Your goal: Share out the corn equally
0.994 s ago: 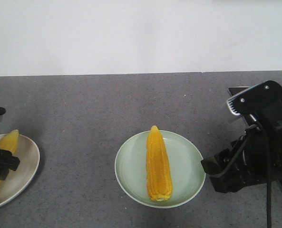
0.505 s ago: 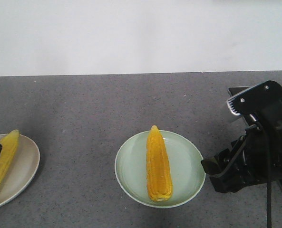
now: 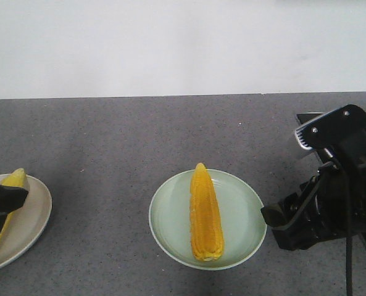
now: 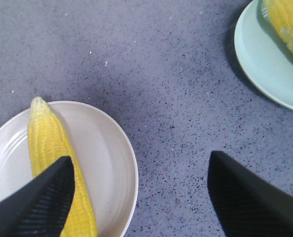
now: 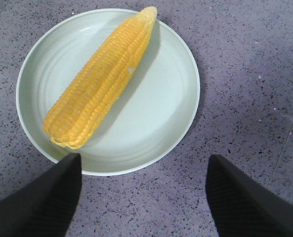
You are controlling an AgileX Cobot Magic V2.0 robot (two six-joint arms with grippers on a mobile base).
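Observation:
One deep golden corn cob (image 3: 205, 213) lies lengthwise on the pale green plate (image 3: 238, 216) in the middle of the table. A paler yellow corn cob (image 4: 50, 153) lies on the beige plate (image 4: 106, 148) at the far left. My left gripper (image 4: 140, 159) hovers open above that plate's right rim; one finger (image 3: 7, 196) covers part of the pale cob, the other is over bare table. My right gripper (image 5: 144, 159) is open just off the green plate's (image 5: 176, 94) right edge, a little short of the golden cob's (image 5: 102, 81) blunt end. Nothing is held.
The grey speckled tabletop (image 3: 108, 154) meets a white wall at the back. My bulky right arm (image 3: 331, 197) stands right of the green plate. The beige plate (image 3: 28, 216) is cut by the left edge of the front view.
My left gripper drew back towards the left edge half a second ago and has come in again over the pale cob. The right arm, both plates and the golden cob have not moved.

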